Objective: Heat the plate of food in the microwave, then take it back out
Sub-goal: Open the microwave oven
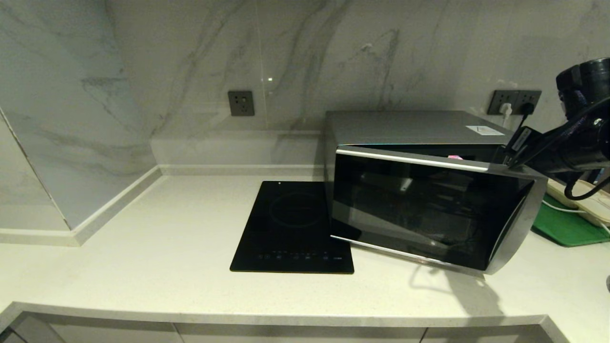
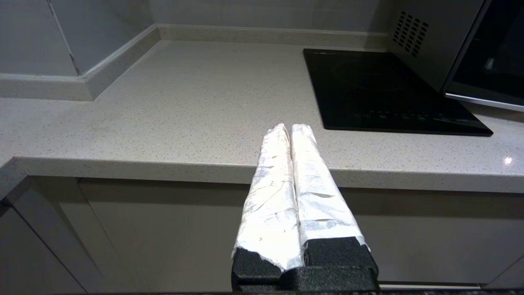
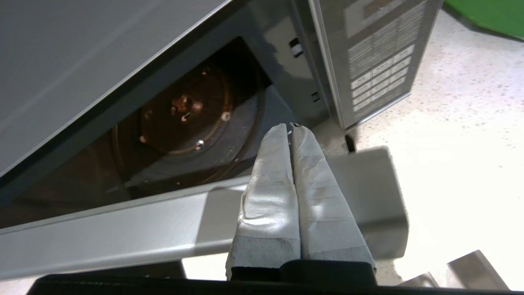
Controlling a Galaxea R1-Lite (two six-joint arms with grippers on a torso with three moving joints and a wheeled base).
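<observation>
The silver microwave point(image 1: 410, 127) stands at the back right of the counter, its dark glass door point(image 1: 419, 209) swung partly open toward me. My right gripper point(image 1: 509, 161) point(image 3: 289, 128) is shut and empty, its tips just over the top edge of the door point(image 3: 123, 229) near its free end, beside the keypad panel point(image 3: 380, 69). Through the gap the glass turntable point(image 3: 184, 114) shows in the dim cavity. No plate of food is in view. My left gripper point(image 2: 288, 129) is shut and is held nearly level, well above the counter's height.
A flat black cooktop point(image 1: 295, 228) lies left of the microwave, partly under the open door. A green mat point(image 1: 567, 224) and a cream power strip point(image 1: 586, 202) sit to the right. Marble walls close the back and left; the counter point(image 1: 143, 238) is bare on the left.
</observation>
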